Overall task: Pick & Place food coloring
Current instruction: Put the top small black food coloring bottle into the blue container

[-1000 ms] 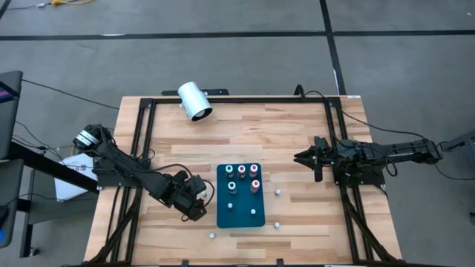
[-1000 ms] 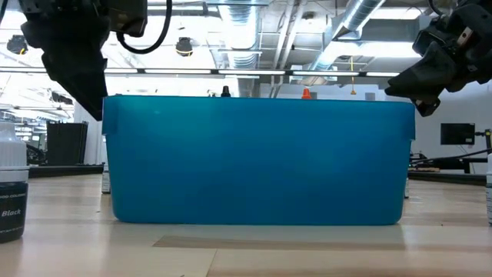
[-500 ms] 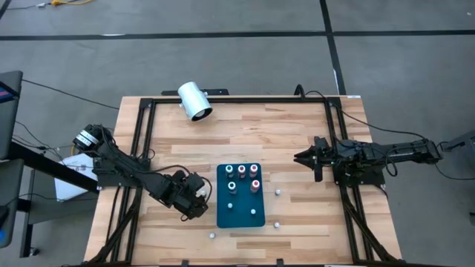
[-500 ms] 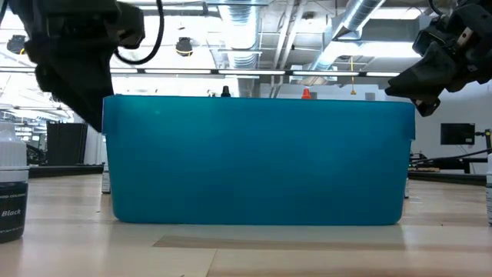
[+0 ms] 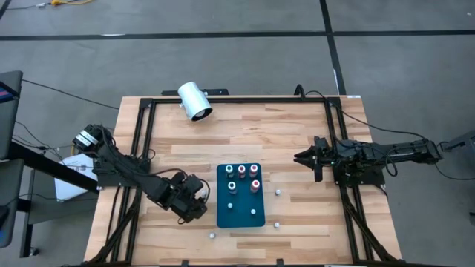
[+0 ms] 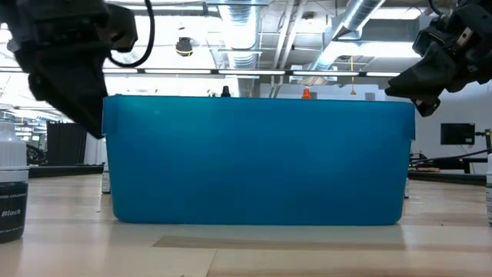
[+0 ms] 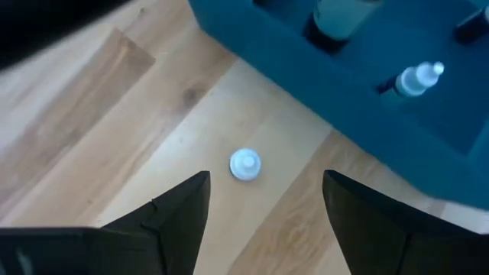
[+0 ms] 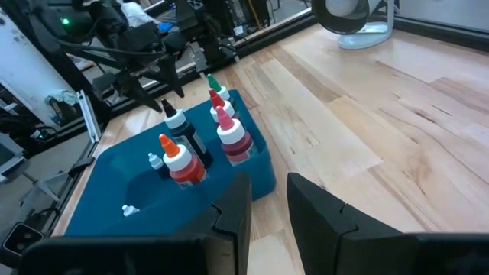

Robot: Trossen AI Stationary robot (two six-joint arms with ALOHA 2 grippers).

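Note:
The food coloring bottles [image 5: 242,176], red, orange, green and black with pale tops, stand in the far half of a teal holder [image 5: 241,215]; the right wrist view shows them [image 8: 233,141] upright inside it. A small white-topped bottle stands on the wood beside the holder's left side. My left gripper [image 7: 263,206] hangs open over the table, pointing steeply down, with that bottle just ahead of its fingertips and untouched; in the high view it [image 5: 194,205] stands at the holder's left edge. My right gripper [image 5: 303,157] waits at mid right, its fingers a narrow gap apart and empty.
A large white cylinder [image 5: 194,101] lies at the far edge. Small white-topped pieces [image 5: 277,192] [image 5: 276,223] [image 5: 211,235] stand on the wood right of and in front of the holder. A black-labelled bottle [image 6: 11,192] stands at the low view's left edge. Black frame rails [image 5: 141,148] border the board.
My left gripper has sunk a little toward the table beside the holder's left side and rolled slightly about its own axis. The holder, the bottles and my right arm have kept still.

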